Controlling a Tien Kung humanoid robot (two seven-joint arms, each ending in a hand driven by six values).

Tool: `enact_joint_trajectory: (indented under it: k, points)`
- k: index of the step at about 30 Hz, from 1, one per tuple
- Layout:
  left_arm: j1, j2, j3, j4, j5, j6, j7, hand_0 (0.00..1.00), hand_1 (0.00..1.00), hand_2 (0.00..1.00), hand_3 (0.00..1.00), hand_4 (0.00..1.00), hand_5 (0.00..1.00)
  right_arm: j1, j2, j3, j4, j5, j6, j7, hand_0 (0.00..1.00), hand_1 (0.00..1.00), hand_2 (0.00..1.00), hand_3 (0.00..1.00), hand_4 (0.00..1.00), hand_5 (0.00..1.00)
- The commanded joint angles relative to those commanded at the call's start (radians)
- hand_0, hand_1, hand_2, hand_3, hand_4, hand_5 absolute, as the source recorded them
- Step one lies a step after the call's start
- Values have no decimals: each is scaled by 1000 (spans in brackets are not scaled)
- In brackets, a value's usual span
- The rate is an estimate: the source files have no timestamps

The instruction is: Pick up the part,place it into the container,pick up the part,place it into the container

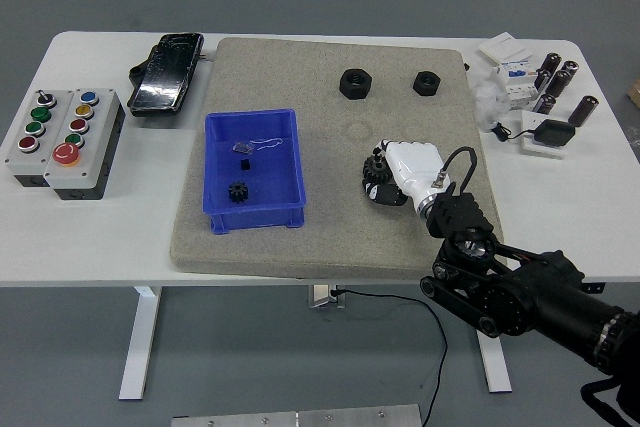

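Observation:
A small black gear (374, 169) lies on the grey foam mat, right of the blue container (288, 172). My right hand (392, 173), white with black fingertips, is curled over the gear and its fingers close around it; the gear still rests on the mat. Inside the blue bin lie another black gear (237, 191) and a small black part (243, 150). Two black hex nuts (355, 82) (427, 82) sit at the back of the mat. My left arm is out of sight.
A button box (62, 140) and a black device (167, 73) stand on the left of the table. Capacitors and white parts (540, 87) cluster at the back right. The foam mat (320, 237) covers the middle.

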Motion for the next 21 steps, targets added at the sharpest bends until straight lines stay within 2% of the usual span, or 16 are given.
enact_joint_trajectory:
  k: [1, 6, 7, 13, 17, 21]
  points:
    - [0, 0, 6, 0, -7, 2, -7, 658, 623, 586, 627, 719, 380, 0, 0, -1, 0, 1, -3, 3, 427, 589, 531, 642, 522, 2]
    - [-3, 0, 19, 0, -25, 6, -26, 658, 623, 586, 627, 719, 380, 1, -4, -6, 2, 1, -18, 15, 427, 589, 531, 642, 522, 2]
    - [-3, 0, 20, 0, -25, 6, -26, 658, 623, 586, 627, 718, 380, 1, -4, -6, 2, 1, -20, 16, 421, 584, 525, 643, 474, 2]
    - [-2, -2, 17, 0, -23, 2, -23, 658, 623, 586, 627, 718, 380, 1, -11, 13, 16, -9, -37, 22, 421, 584, 525, 643, 474, 2]
    - [-3, -2, 16, 0, -24, -1, -22, 658, 623, 584, 626, 718, 379, 11, -22, 31, 53, -22, -45, 17, 420, 586, 526, 643, 457, 2]
    - [-3, 0, 14, 0, -19, -1, -18, 658, 623, 584, 627, 718, 379, 25, -33, 45, 124, -46, -48, 9, 420, 587, 525, 641, 464, 2]
